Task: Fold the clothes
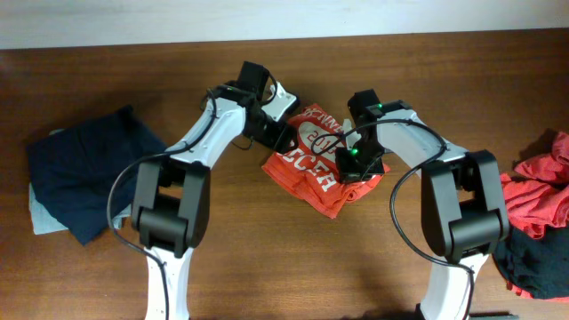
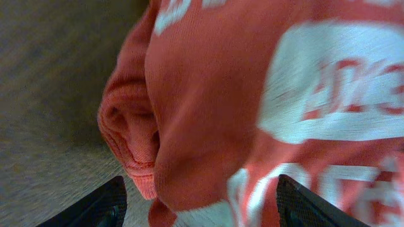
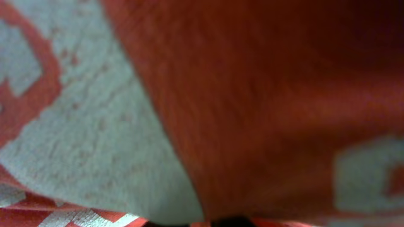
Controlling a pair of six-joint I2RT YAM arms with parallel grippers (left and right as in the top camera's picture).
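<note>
Robot lab bench: twin arms (image 1: 169,204) on wooden table (image 1: 293,267), clothes (image 1: 84,173) heaped, plain wall (image 1: 267,18).

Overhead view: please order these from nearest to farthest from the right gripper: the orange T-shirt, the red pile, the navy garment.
1. orange T-shirt, centre, directly under the right gripper.
2. red pile, right edge.
3. navy garment, far left.
</note>
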